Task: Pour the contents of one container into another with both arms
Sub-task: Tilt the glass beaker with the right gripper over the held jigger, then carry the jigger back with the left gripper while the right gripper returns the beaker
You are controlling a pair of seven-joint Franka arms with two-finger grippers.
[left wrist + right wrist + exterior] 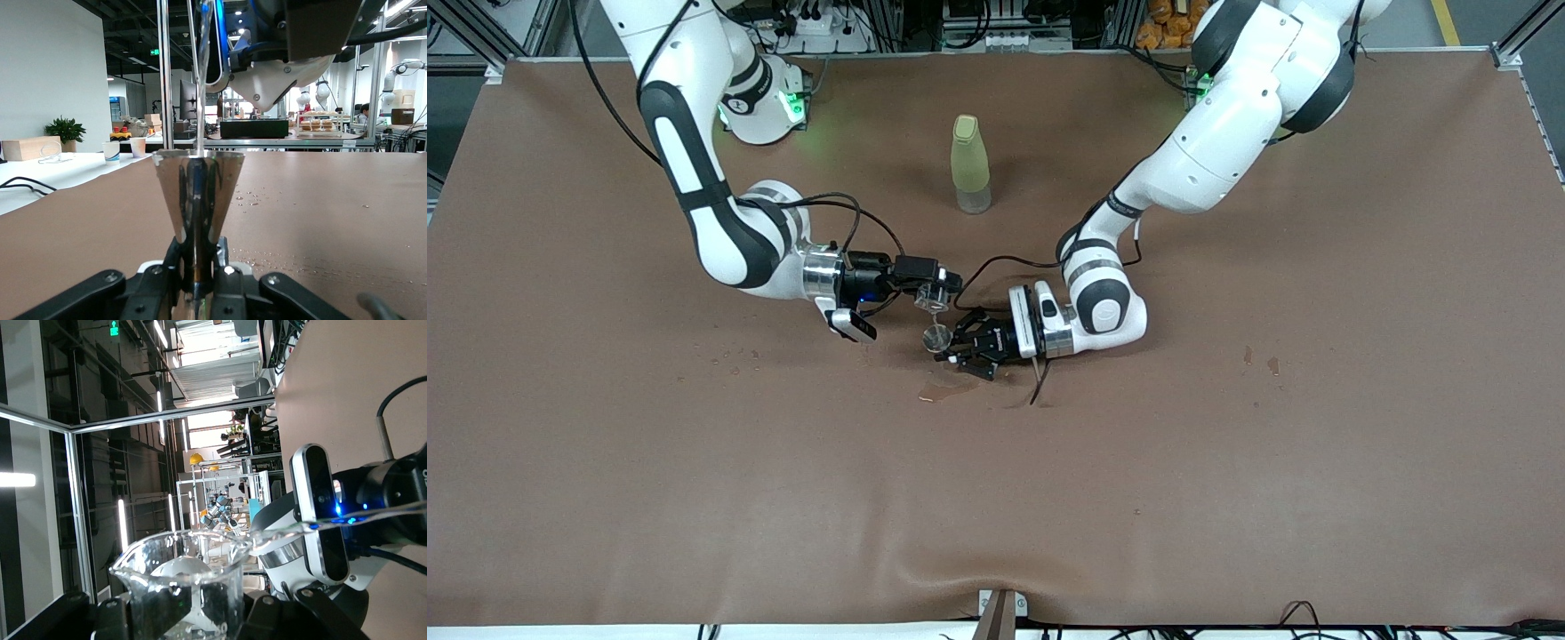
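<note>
Two arms meet over the middle of the brown table (1227, 498), each gripping a small vessel. Right gripper (943, 289), on the arm coming from the right arm's end, holds a clear glass beaker (931, 298) tipped on its side over the other vessel; jaws pinch the beaker, which fills the lower part of the right wrist view (180, 587) with its spout lip visible. Left gripper (960, 347), low over the table, wrist turned sideways, jaws clamped on the narrow base of a small conical metal cup (936, 337) held upright with its mouth up. In the left wrist view the cup (198, 193) stands straight between the black fingers (150, 287), and a thin stream of clear liquid (200, 80) falls from above into its mouth. Same stream shows in the right wrist view (293, 528), leaving the beaker lip toward the left arm's wrist.

Beaker sits just above the cup, slightly toward the right arm's end, not touching.

Wet patch (947, 388) on the table just under and nearer to the front camera than the left gripper. Droplets (250, 198) on the table surface past the cup. Yellow-green bottle (970, 164) with cap on stands upright, farther from the front camera than both grippers, well apart from them.
</note>
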